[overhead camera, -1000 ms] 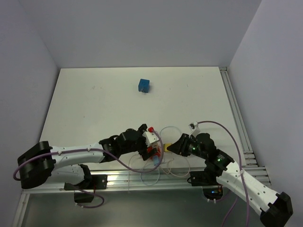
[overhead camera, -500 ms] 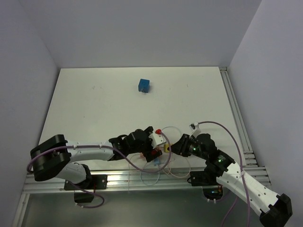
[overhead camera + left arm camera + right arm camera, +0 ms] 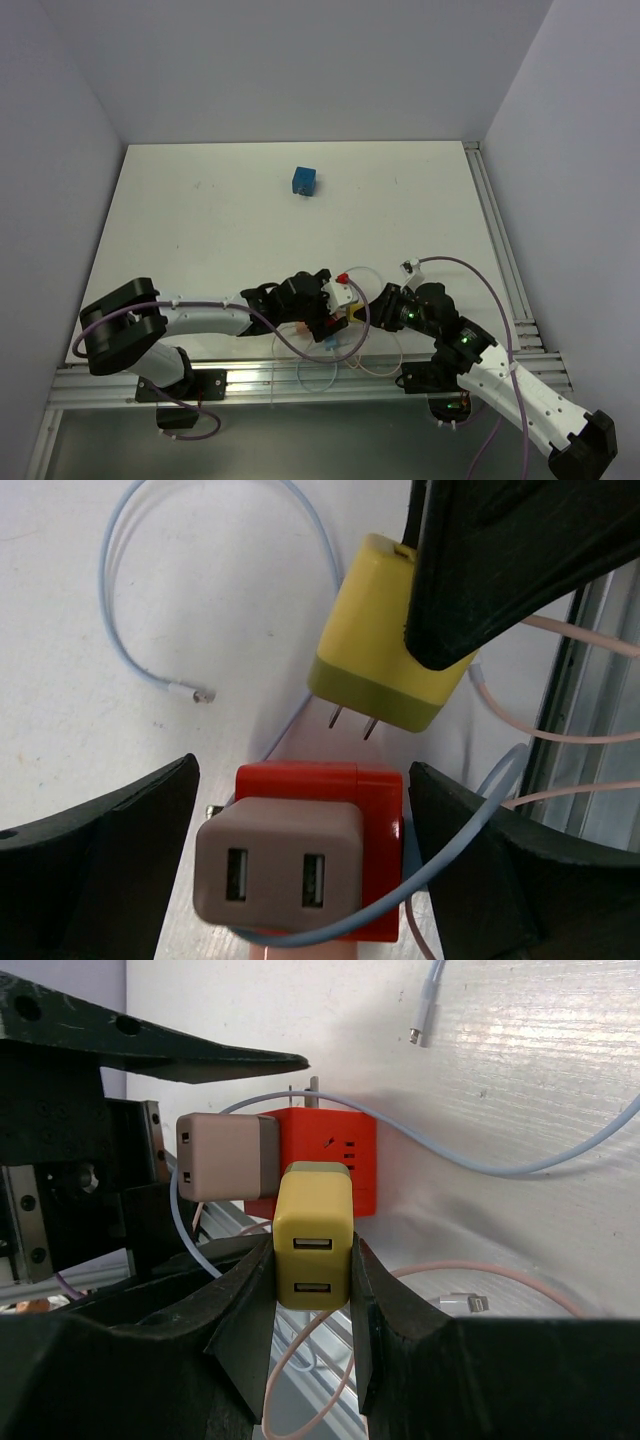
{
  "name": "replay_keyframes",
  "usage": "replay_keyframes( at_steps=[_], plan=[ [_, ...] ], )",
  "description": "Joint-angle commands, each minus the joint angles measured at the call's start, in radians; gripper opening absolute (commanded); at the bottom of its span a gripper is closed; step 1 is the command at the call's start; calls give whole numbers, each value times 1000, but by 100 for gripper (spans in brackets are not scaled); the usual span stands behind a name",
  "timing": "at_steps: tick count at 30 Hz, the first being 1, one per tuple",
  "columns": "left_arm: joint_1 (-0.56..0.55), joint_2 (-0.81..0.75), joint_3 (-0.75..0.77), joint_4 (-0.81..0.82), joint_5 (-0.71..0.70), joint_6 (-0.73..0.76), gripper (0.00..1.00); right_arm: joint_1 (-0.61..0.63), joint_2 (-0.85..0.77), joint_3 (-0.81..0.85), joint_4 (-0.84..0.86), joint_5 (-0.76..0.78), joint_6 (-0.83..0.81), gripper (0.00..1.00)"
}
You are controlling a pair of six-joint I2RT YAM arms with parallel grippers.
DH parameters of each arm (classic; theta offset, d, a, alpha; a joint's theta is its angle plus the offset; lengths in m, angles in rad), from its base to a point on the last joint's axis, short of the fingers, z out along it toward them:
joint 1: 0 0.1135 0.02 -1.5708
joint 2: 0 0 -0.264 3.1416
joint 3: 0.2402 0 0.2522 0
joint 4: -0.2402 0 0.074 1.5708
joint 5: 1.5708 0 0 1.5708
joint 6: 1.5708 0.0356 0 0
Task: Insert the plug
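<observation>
A yellow plug point(image 3: 312, 1235) sits clamped between the fingers of my right gripper point(image 3: 312, 1260), USB ports toward the camera. Its two prongs point(image 3: 350, 722) hang just short of the red power cube point(image 3: 320, 780), pointing at it. A tan USB charger point(image 3: 280, 865) is plugged into another face of the cube. My left gripper point(image 3: 300, 860) is open and straddles the cube, a black finger point(image 3: 100, 860) on each side. From above, the left gripper point(image 3: 325, 318) and right gripper point(image 3: 368, 312) meet near the table's front edge, with the yellow plug point(image 3: 352, 316) between them.
A blue cube point(image 3: 305, 181) stands far back on the table. A light blue cable point(image 3: 130, 610) and a pink cable point(image 3: 450, 1280) loop around the power cube and over the aluminium rail point(image 3: 300, 380) at the near edge.
My left arm has reached further right, bringing its gripper down around the red cube beside the right gripper. Its jaws have narrowed a little. The right gripper has barely moved.
</observation>
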State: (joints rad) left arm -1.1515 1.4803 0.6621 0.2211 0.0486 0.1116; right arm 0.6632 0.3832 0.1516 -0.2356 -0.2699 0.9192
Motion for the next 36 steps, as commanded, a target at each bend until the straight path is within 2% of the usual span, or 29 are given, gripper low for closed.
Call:
replay_keyframes(
  at_steps=[1,3,4,6,7,9,12,14,15,19,23,27,36],
  plan=[
    [-1,21,50,-20,37,-4,90,6,-18,45,5,14,-11,0],
    [9,34,60,-34,65,-3,84,6,-21,45,-1,17,-11,0],
    [12,34,65,-48,74,-3,72,6,-24,45,-2,17,-13,0],
    [27,32,67,-57,109,-4,58,6,-26,46,-8,18,-10,0],
    [32,29,65,-58,112,-6,46,4,-27,49,-10,18,-13,0],
    [41,18,59,-66,117,-6,41,4,-30,52,-19,20,-11,0],
    [52,2,50,-72,131,2,28,4,-30,60,-27,24,-14,0],
    [55,-12,42,-68,128,5,7,6,-29,63,-27,24,-14,0],
    [55,-17,39,-62,122,3,0,4,-23,65,-24,24,-14,0],
    [55,-81,-13,-11,108,8,0,4,-14,84,-30,23,-17,0],
    [55,-193,-120,122,106,28,0,4,9,127,-39,-15,-26,0],
    [55,-304,-235,299,138,36,0,4,100,195,-34,-98,-51,0],
    [36,-365,-377,535,194,49,0,4,287,181,143,-319,-25,0]
  ],
)
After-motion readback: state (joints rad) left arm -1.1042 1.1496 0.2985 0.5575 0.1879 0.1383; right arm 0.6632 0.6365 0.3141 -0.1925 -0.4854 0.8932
